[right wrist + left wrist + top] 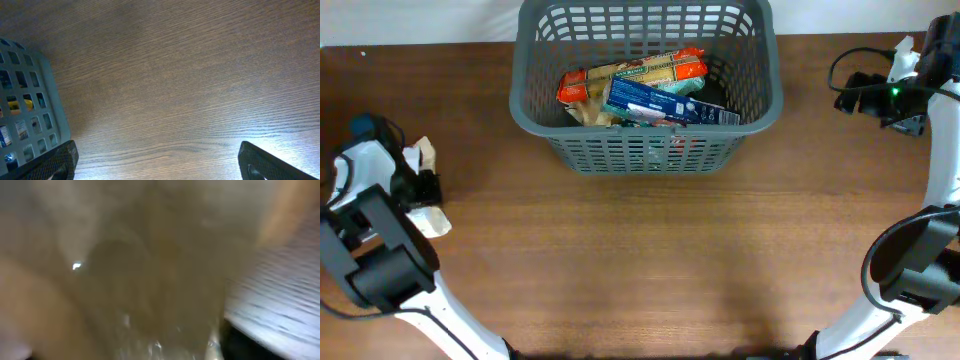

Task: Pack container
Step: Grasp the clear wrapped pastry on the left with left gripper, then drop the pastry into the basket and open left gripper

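The container is a dark grey slotted basket point(640, 152) at the top centre of the table. It holds an orange-red food packet point(638, 71) and a blue packet point(665, 104) lying on top. My left gripper point(423, 187) is at the far left edge, closing on a beige clear-wrapped packet point(434, 222). That packet point(150, 280) fills the blurred left wrist view and hides the fingers. My right gripper point(157, 165) is open and empty over bare wood to the right of the basket point(30, 100); in the overhead view it is at the far right point(865, 100).
The wooden table point(650, 260) spreads in front of the basket. Black cables point(848, 68) loop beside the right arm. A pale wall lies beyond the table's back edge.
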`<state>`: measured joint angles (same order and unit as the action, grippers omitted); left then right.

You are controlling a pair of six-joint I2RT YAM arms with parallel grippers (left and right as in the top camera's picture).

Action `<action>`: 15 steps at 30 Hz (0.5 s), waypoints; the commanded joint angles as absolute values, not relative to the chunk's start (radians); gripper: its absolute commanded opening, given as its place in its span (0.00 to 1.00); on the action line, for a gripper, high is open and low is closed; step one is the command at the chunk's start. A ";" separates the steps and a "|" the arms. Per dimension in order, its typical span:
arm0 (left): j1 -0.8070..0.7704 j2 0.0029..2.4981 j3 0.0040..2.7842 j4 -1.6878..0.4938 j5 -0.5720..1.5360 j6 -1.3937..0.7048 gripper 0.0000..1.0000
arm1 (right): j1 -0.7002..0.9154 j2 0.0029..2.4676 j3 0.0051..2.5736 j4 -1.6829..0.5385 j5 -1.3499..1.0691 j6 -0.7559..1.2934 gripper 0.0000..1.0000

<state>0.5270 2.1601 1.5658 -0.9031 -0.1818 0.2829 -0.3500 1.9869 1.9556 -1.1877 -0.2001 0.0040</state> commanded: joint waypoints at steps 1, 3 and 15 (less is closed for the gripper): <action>0.535 2.211 1.556 -0.901 -0.183 0.284 0.32 | -0.348 1.971 1.954 -1.186 -0.205 0.013 0.99; 0.535 2.212 1.559 -0.902 -0.157 0.284 0.02 | -0.348 1.971 1.954 -1.186 -0.205 0.013 0.99; 0.461 2.119 2.265 -1.254 0.195 0.284 0.02 | -0.348 1.971 1.954 -1.186 -0.205 0.013 0.99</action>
<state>0.5049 2.1868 2.0449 -1.2240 0.0349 0.2871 -0.3500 1.9869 1.9556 -1.1885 -0.2005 0.0051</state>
